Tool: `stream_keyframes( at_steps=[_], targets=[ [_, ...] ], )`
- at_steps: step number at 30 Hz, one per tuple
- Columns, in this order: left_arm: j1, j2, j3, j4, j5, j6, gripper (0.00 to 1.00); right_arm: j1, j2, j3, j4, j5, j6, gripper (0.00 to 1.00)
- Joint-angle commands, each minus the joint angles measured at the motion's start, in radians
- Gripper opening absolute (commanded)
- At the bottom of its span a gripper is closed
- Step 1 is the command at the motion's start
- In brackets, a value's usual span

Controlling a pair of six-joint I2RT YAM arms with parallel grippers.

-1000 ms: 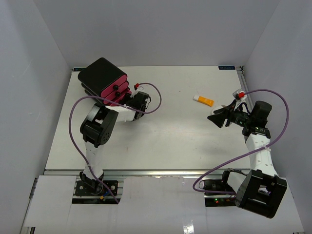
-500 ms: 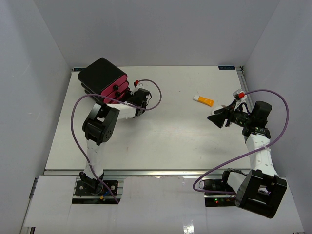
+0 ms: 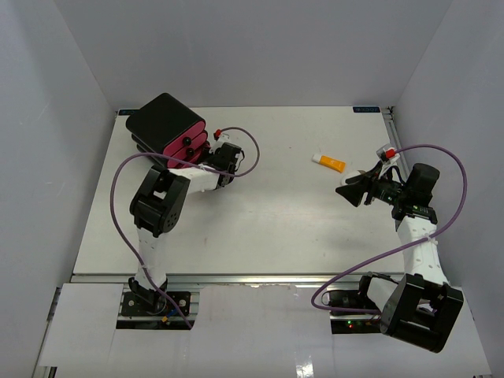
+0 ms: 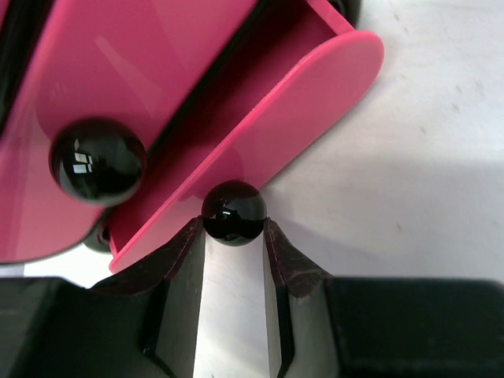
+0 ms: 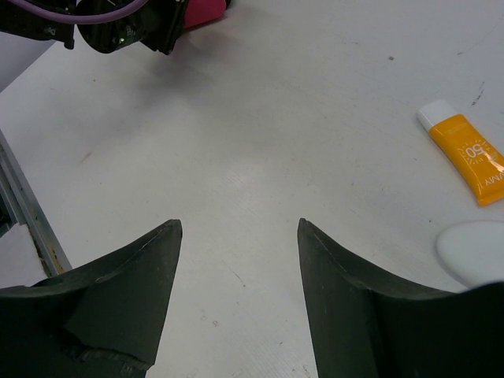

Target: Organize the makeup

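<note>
The black box [image 3: 161,120] with pink drawers stands at the far left. In the left wrist view my left gripper [image 4: 233,224] is shut on the round black knob [image 4: 233,213] of a pink drawer [image 4: 260,126] that stands partly pulled out; what lies inside is hidden. Another knob [image 4: 98,160] sits above it. An orange white-capped tube [image 3: 328,162] lies on the table at the right; it also shows in the right wrist view [image 5: 466,154], beside a white oval puff [image 5: 475,252]. My right gripper [image 3: 344,191] is open and empty, near the tube. No lipsticks or foundation bottles show.
White side walls close in the table [image 3: 260,228]. The left arm's purple cable [image 3: 252,153] loops beside the box. A metal rail [image 3: 236,277] runs along the near edge.
My left gripper has shifted slightly toward the box while holding the drawer knob. The right arm has not moved.
</note>
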Motion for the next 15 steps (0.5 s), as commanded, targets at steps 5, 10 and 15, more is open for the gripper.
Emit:
stream_keyframes(
  at_steps=[5, 10, 15],
  targets=[
    [-0.068, -0.137, -0.042, -0.076, 0.069, -0.126, 0.12, -0.009, -0.008, 0.003, 0.036, -0.004, -0.007, 0.67],
    [-0.113, -0.163, -0.061, -0.094, 0.069, -0.175, 0.12, -0.009, -0.006, 0.003, 0.036, -0.005, -0.006, 0.67],
    [-0.131, -0.156, -0.047, -0.126, 0.086, -0.196, 0.24, -0.012, -0.006, 0.003, 0.036, -0.003, -0.009, 0.67]
  ],
)
